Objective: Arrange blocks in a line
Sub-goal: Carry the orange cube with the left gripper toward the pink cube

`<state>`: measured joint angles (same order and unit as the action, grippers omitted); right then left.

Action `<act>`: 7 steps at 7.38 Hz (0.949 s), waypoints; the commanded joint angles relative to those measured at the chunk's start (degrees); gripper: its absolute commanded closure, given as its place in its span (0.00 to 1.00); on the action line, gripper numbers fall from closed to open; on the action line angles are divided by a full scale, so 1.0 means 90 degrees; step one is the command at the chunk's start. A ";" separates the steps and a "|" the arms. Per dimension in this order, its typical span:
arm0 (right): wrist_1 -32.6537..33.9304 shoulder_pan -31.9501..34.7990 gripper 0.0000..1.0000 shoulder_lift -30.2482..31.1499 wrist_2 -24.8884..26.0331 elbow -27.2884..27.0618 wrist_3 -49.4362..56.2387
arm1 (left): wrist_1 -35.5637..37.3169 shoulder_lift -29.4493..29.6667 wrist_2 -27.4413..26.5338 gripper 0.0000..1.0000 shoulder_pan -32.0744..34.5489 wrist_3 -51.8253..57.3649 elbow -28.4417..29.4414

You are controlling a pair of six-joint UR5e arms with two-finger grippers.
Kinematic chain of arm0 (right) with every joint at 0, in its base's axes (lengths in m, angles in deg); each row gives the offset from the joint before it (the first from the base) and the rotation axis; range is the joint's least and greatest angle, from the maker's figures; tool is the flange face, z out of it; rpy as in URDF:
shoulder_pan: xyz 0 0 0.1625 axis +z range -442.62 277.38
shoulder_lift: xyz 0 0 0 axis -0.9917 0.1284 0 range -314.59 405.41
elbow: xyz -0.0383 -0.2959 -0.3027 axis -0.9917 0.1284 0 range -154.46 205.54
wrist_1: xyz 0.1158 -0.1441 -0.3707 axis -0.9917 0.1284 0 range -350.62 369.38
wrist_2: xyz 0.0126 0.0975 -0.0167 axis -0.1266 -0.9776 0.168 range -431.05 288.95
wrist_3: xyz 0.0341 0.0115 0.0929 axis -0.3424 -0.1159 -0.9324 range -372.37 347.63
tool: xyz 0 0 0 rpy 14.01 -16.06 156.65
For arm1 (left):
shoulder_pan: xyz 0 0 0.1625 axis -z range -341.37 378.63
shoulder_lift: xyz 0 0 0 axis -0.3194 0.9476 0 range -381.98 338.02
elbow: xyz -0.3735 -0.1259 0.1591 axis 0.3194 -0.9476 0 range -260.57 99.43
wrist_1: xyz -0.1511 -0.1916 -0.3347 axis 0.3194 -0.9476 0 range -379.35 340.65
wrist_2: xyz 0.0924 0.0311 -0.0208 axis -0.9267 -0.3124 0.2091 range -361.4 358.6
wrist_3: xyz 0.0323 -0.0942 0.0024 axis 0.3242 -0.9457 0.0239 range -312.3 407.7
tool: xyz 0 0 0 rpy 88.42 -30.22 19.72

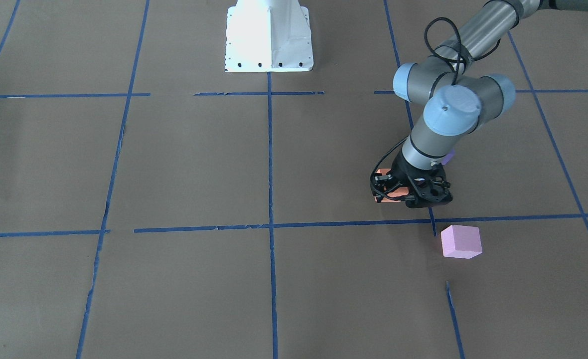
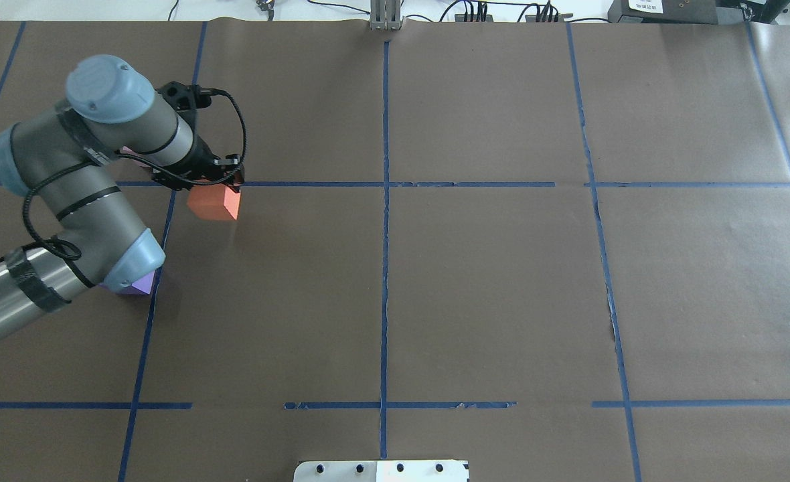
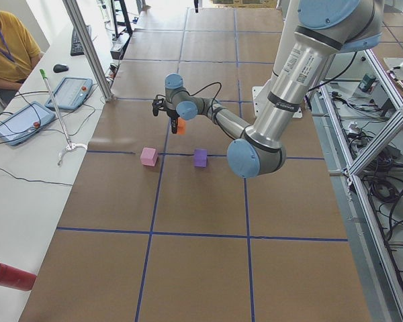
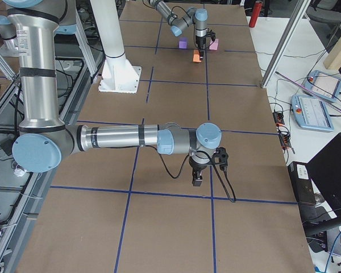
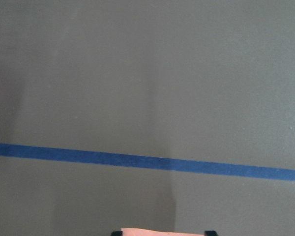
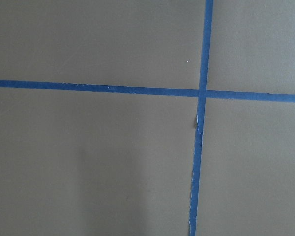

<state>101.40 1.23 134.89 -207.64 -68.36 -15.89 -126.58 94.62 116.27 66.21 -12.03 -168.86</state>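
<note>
My left gripper (image 2: 213,189) is shut on the orange block (image 2: 215,203) and holds it a little above the paper, close to a blue tape line. The same gripper (image 1: 399,190) and orange block (image 1: 386,193) show in the front-facing view. The block's top edge (image 5: 157,231) shows between the fingertips in the left wrist view. The pale pink block (image 1: 461,241) lies on the table beyond the gripper. The purple block (image 2: 138,286) lies under the left arm's elbow, mostly hidden. My right gripper (image 4: 197,179) points down over bare paper; I cannot tell if it is open or shut.
Brown paper (image 2: 489,288) with a blue tape grid covers the table. The white robot base (image 1: 269,37) stands at the table's robot side. A red cylinder (image 3: 10,276) and tablets lie on the side bench, where an operator sits.
</note>
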 commanded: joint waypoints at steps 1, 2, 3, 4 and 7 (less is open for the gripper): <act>0.0000 0.0000 0.00 0.0000 0.0000 0.0003 0.0000 | 0.0157 -0.0708 0.0042 0.79 0.0765 0.1523 -0.0073; 0.0000 0.0000 0.00 0.0000 0.0000 0.0003 0.0000 | 0.0099 -0.0633 0.0032 0.79 0.0739 0.1461 0.0198; 0.0000 0.0000 0.00 0.0000 0.0000 0.0003 0.0000 | 0.0070 -0.0574 0.0041 0.76 0.0709 0.1412 0.0307; 0.0000 0.0000 0.00 0.0000 0.0000 0.0003 0.0000 | 0.0050 -0.0564 0.0051 0.75 0.0661 0.1412 0.0338; 0.0000 0.0000 0.00 0.0000 0.0000 -0.0007 0.0000 | 0.0050 -0.0564 0.0061 0.64 0.0466 0.1431 0.0426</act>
<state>101.40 1.22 134.89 -207.64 -68.37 -15.89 -126.12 89.53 116.80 71.21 0.78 -165.39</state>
